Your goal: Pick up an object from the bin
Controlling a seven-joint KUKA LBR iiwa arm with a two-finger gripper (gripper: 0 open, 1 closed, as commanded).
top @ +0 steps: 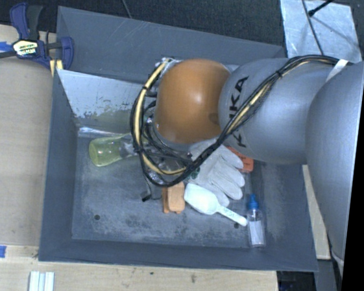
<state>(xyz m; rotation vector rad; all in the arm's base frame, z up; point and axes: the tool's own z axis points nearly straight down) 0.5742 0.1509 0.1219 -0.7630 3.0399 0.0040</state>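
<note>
because the arm's orange cover (187, 100) and its loops of black and yellow cable (143, 150) sit right over the wrist, the gripper (157, 179) is mostly hidden. only a dark bit of it pokes out below the cover, low over the middle of the bin (60, 180) floor. how far it is open cannot be told, nor whether it has hold of anything.

closest to it is a small brown block (174, 201), lying just to its right and a little nearer, its far end tucked beneath the cables. to the left a yellow-green clear vessel (106, 150) lies on its side by the far wall, its right end lost behind the cables; what kind of vessel it is, is hard to say.

right of the block lies a white scoop (203, 199), its bowl just beside the block and its thin handle running right. beyond it a white glove (228, 173) is partly covered by the arm, with a scrap of something orange (248, 163) peeping out at its far right edge. a small clear bottle (254, 225) with a blue cap lies by the right wall, near the handle's tip.
</note>
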